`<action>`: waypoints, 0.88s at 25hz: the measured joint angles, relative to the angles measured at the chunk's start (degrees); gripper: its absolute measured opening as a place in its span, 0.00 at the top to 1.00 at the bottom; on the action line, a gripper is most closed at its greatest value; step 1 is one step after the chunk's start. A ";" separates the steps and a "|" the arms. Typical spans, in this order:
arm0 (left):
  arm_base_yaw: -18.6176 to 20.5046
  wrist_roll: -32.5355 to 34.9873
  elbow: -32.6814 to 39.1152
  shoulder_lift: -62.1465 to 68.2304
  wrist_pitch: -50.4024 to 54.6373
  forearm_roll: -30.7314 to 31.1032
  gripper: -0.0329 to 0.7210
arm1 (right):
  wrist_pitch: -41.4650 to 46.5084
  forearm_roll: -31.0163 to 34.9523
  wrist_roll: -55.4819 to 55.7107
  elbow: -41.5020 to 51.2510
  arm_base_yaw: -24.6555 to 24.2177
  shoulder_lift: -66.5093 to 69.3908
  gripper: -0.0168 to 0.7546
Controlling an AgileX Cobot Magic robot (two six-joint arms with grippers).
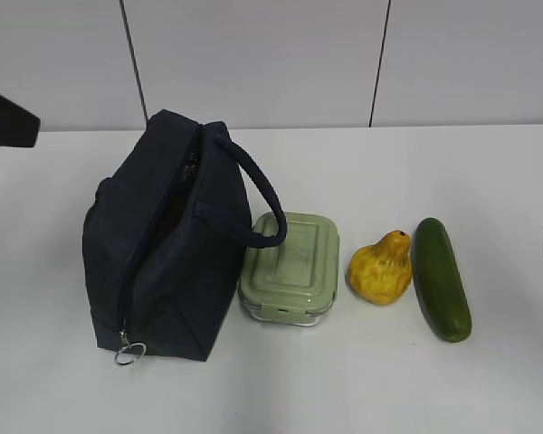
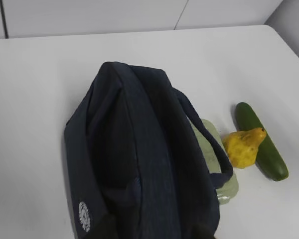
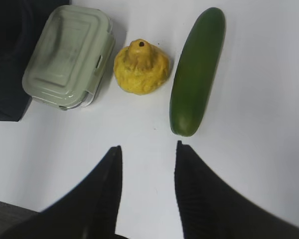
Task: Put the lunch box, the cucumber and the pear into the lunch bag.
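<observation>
The right gripper (image 3: 147, 149) hangs with jaws apart, empty, above bare worktop (image 1: 362, 389) at the near edge. Beyond lie lunch bag (image 1: 163, 262), lunch box (image 1: 291, 267), pear (image 1: 382, 268), cucumber (image 1: 441, 278). The left gripper's jaws are parted.

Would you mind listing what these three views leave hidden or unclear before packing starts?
- Lunch bag interior: exterior view, the narrow zip opening shows only darkness.
- Lunch box contents: all views, the pale green lid covers them.
- Left hand: left wrist view, only dark tips at the bottom edge.
- Lunch box's left side: left wrist view, behind the bag.
- Arms: exterior view, cut off at both edges.
</observation>
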 joint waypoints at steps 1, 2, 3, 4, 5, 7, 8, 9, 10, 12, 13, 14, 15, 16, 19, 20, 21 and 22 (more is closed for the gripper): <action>0.00 1.52 -0.87 2.20 0.56 -1.36 0.57 | -0.72 0.68 -0.69 -0.08 0.00 1.59 0.61; 0.15 3.00 -1.78 4.50 1.63 -2.63 0.57 | -1.57 1.67 -1.69 -0.13 -0.11 3.81 0.61; 0.69 5.00 -2.40 6.89 2.88 -4.46 0.57 | -1.98 2.60 -2.54 -0.13 -0.39 5.41 0.61; 1.44 7.10 -2.78 8.85 4.68 -6.69 0.57 | -2.31 3.94 -3.80 -0.13 -0.93 7.05 0.61; 2.74 8.76 -2.92 11.15 6.56 -8.86 0.57 | -2.45 6.75 -6.55 -0.13 -2.40 9.07 0.61; 6.07 11.23 -2.99 14.48 8.32 -11.83 0.57 | -1.96 14.61 -14.35 -0.13 -7.22 13.10 0.61; 7.40 11.80 -3.17 15.67 8.45 -12.62 0.57 | -1.04 17.81 -17.60 -0.29 -9.45 14.88 0.60; 8.60 11.95 -3.38 16.43 8.35 -12.75 0.57 | 0.98 23.41 -22.70 -0.80 -13.37 17.59 0.60; 9.25 12.00 -3.63 16.87 8.08 -12.75 0.57 | 2.38 26.61 -25.22 -1.18 -15.57 19.26 0.60; 8.96 12.13 -4.29 17.25 7.94 -12.33 0.57 | 4.11 33.52 -31.28 -2.80 -17.89 24.34 0.60; 8.32 12.13 -4.78 17.31 7.72 -11.80 0.57 | 4.77 34.29 -32.71 -4.23 -18.33 26.61 0.60; 7.60 11.94 -5.23 17.37 7.43 -10.94 0.57 | 5.18 34.01 -33.07 -5.58 -18.43 28.59 0.60; 6.97 11.71 -5.54 17.37 6.85 -10.20 0.57 | 5.43 33.26 -32.93 -6.67 -18.43 30.02 0.60; 6.22 11.54 -5.72 17.37 6.39 -9.57 0.57 | 5.66 31.97 -32.47 -8.12 -18.45 31.71 0.60; 3.29 11.12 -5.85 17.47 4.96 -8.55 0.57 | 6.61 29.67 -31.69 -10.97 -18.55 34.66 0.60; 1.92 10.74 -5.84 17.53 4.42 -7.86 0.57 | 6.90 29.56 -31.55 -11.60 -18.55 35.31 0.60; 0.50 9.96 -5.84 17.59 4.06 -6.55 0.57 | 7.16 29.29 -31.55 -12.20 -18.43 35.92 0.60; -0.83 9.00 -5.84 17.72 3.85 -5.08 0.57 | 7.16 28.87 -31.47 -12.49 -18.20 36.12 0.60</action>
